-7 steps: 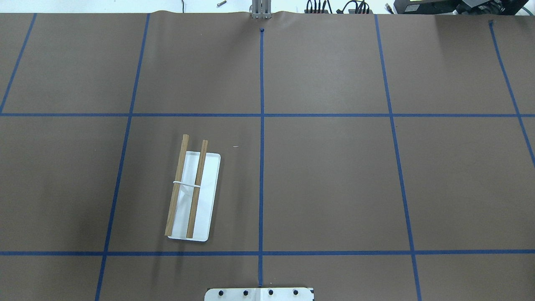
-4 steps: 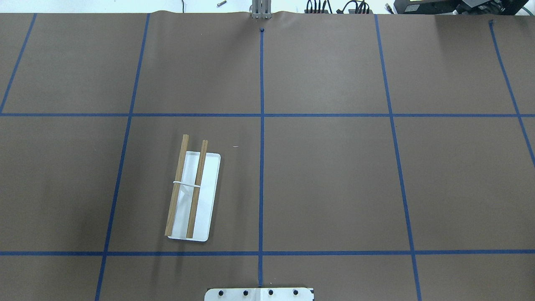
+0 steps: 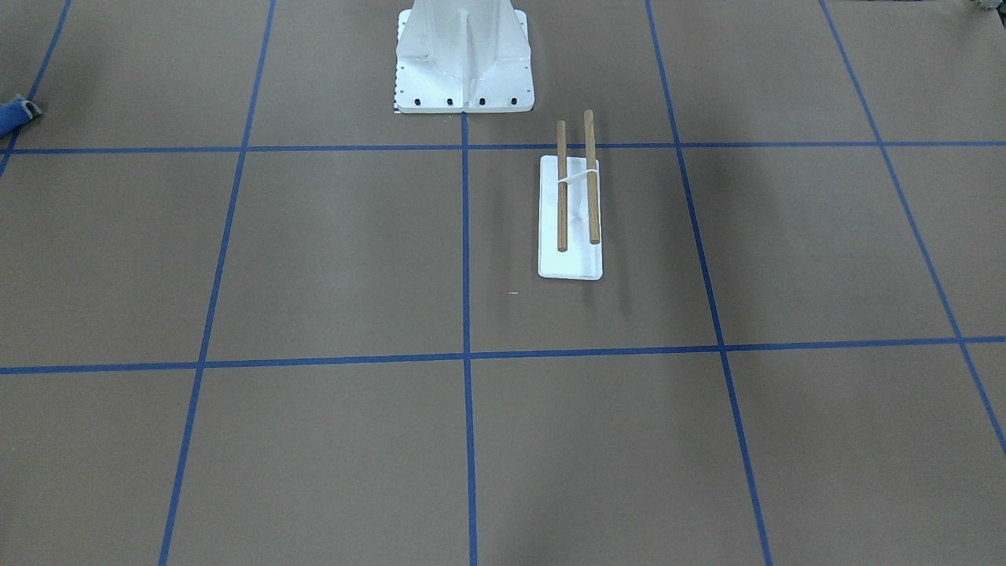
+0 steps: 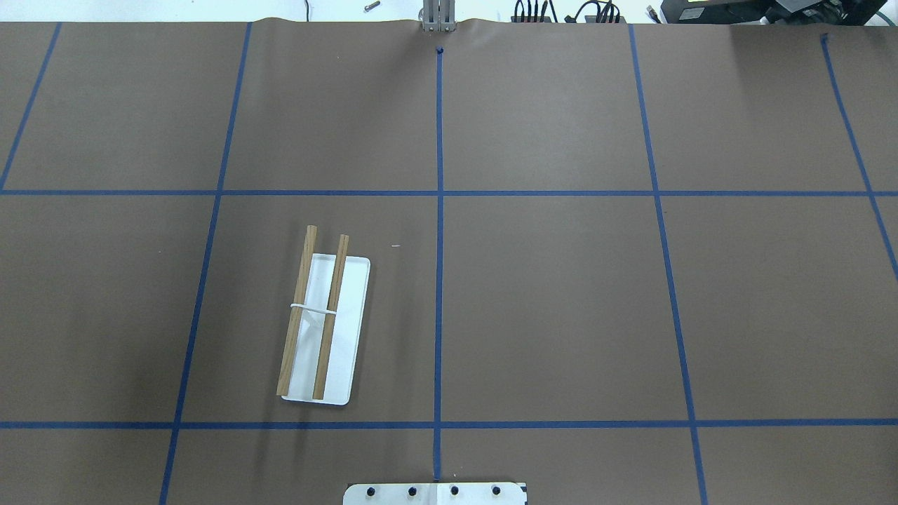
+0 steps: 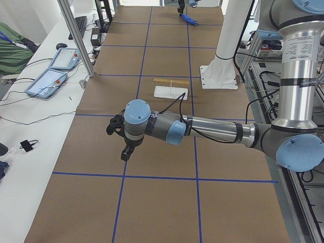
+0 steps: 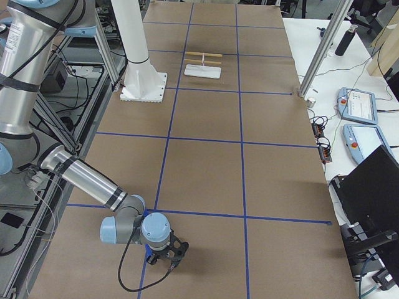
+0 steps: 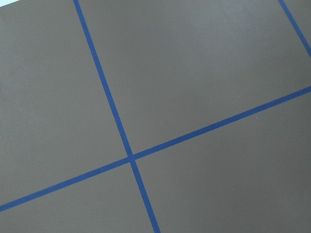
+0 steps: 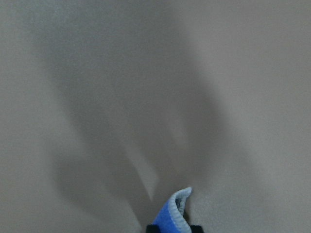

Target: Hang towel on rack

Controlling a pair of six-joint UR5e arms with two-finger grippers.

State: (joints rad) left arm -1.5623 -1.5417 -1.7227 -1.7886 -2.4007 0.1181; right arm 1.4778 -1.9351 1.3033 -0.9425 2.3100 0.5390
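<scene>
Bench [image 4: 561, 315]: covered in brown paper with a blue tape grid. It carries the rack on the robot's left half and the towel far out at its right end.
Pedestal [image 3: 464, 55]: a white bolted mount on the robot's side of the bench. It is near the rack but apart from it, and plays no part in the job.
Rack [image 4: 349, 315]: a flat white base with two wooden rods [image 4: 300, 308] held side by side above it on a white support. Nothing hangs on it yet.
Towel [image 3: 16, 112]: blue cloth with a pale grey edge, bunched up and well apart from the rack.
Step in hand: by my reading, taking up the towel for the long carry across to the rack.
Doing it well: lift until the hanging cloth clears the bench and the rod tops. Come in across the rods, not along them, and lower so the cloth falls about evenly on both sides. Let go only once a rod bears the weight. The rack looks light, so dragging cloth could shift or tip it.
Right end effector [image 6: 167, 255]: low over the bench. Its wrist view shows dark fingertips still apart with a grey-edged fold of towel standing between them, closing but not yet clamped on the cloth.
Left end effector [image 5: 121, 140]: hovers over bare bench at a tape crossing. Only a side view shows it, and its fingers are wide open.
</scene>
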